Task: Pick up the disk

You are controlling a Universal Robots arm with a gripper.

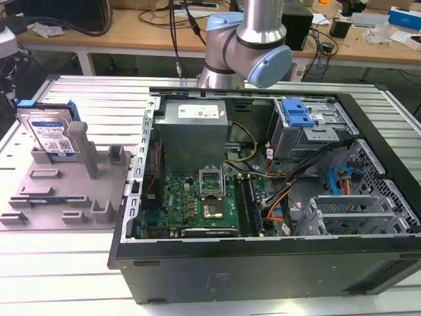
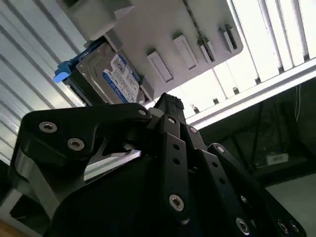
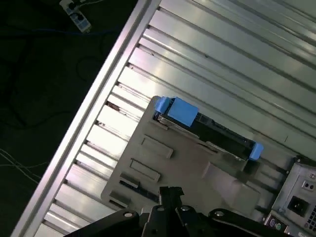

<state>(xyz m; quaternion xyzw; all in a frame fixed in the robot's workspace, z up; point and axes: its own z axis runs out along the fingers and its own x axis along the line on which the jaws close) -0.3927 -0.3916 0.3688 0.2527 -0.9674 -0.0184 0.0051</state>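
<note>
Your disk (image 1: pixel 51 135) stands on edge in the grey holder (image 1: pixel 66 197), at the exterior view's left on the slatted metal table (image 1: pixel 99 92), near the open computer case (image 1: pixel 263 263). That view gives you the layout. The label faces the camera, a blue rail (image 1: pixel 25 103) caps the disk's upper corner, and a holder post (image 1: pixel 80 148) rises just beside it. The arm's base stands behind the case, but its gripper end is at the left edge, close to the disk. Inside the case you can see the motherboard (image 1: pixel 197 197) and the blue-latched drive cage (image 1: pixel 299 118).

The second wrist view adds the gripper (image 2: pixel 168 103) itself. Its black links and bolts are in the foreground, and its tip points toward the disk (image 2: pixel 111 79) with a clear gap between them. The label shows here too, and a blue rail end (image 2: pixel 61 74) juts out at one side of the holder (image 2: pixel 163 29).

The first wrist view looks down on the thin dark edge of the disk (image 3: pixel 217 133), with blue rails (image 3: pixel 177 111) at both ends. The disk is seated along the holder (image 3: pixel 163 163) on the side that borders the bare table slats (image 3: pixel 222 59). The gripper (image 3: pixel 170 191) shows against the holder's opposite side, apart from the disk. This view also shows the case's rear panel (image 3: pixel 301 197) and a power strip (image 3: pixel 76 12) on the dark floor past the table's edge.

You cannot tell from any view how wide the gripper stands. It has hold of nothing, and the disk rests in the holder untouched.
</note>
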